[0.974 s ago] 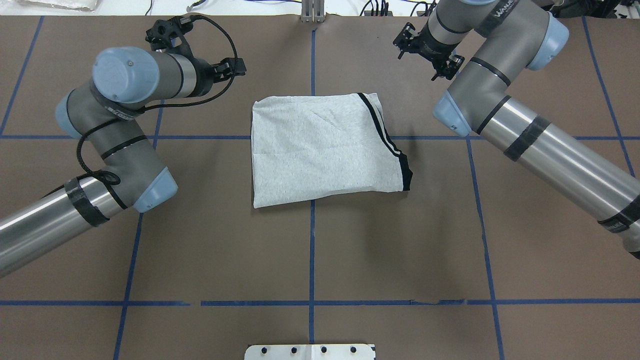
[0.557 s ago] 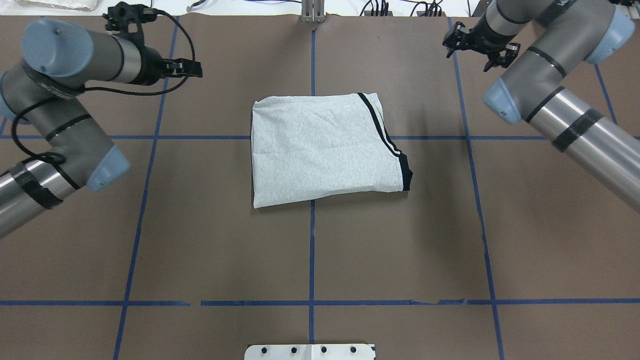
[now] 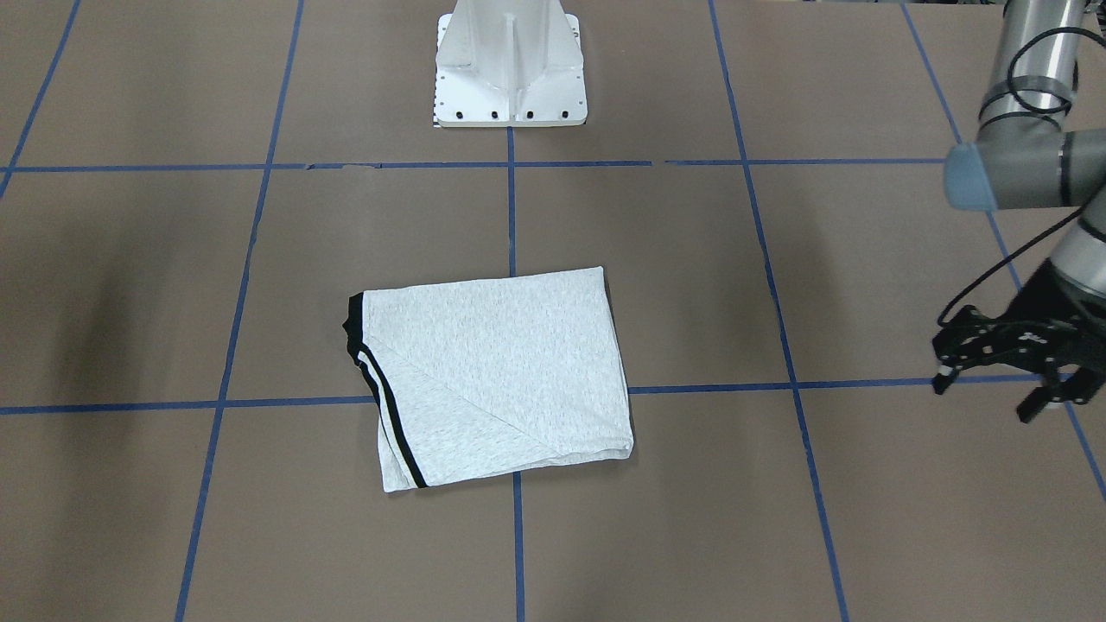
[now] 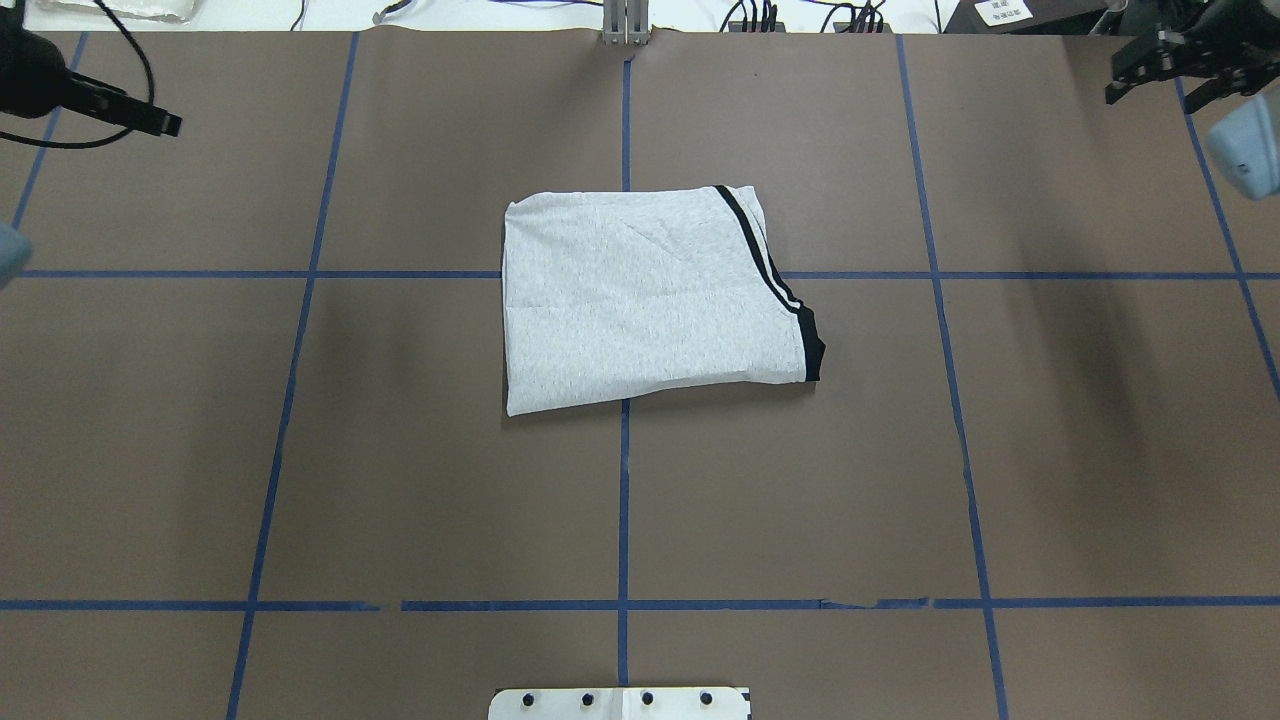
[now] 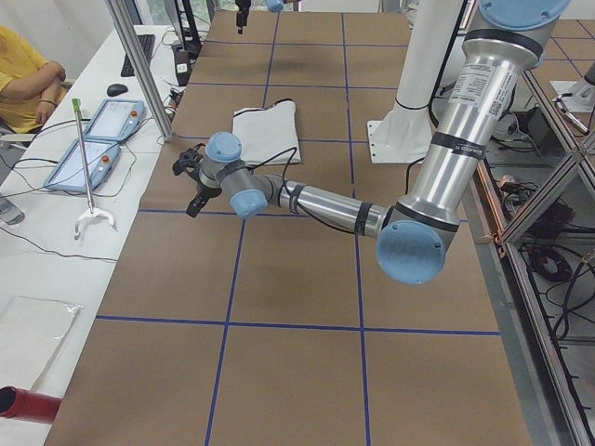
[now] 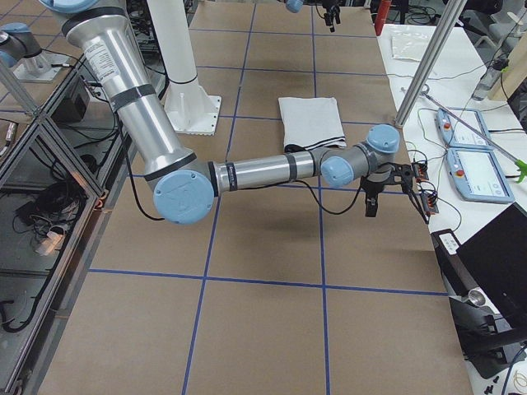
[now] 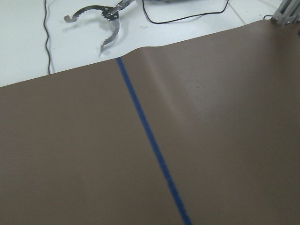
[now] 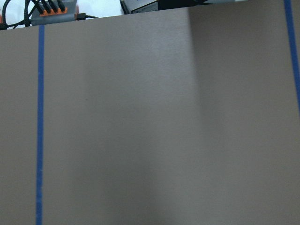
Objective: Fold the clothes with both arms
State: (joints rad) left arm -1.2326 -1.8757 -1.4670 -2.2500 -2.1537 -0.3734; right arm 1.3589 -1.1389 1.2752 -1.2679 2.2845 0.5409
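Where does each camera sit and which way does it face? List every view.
Front-facing: across the table, facing the base; left gripper at right edge.
Overhead: behind the robot, looking down on the shirt; right gripper top right.
Exterior left: table end; left arm near.
Exterior right: opposite end; right arm near.
Left wrist: down at table; no robot parts.
Right wrist: same.
Shared: all four fixed views show the shirt.

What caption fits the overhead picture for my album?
Folded grey T-shirt rests on the brown table; left fingers and right fingers hang open and empty at the far corners.
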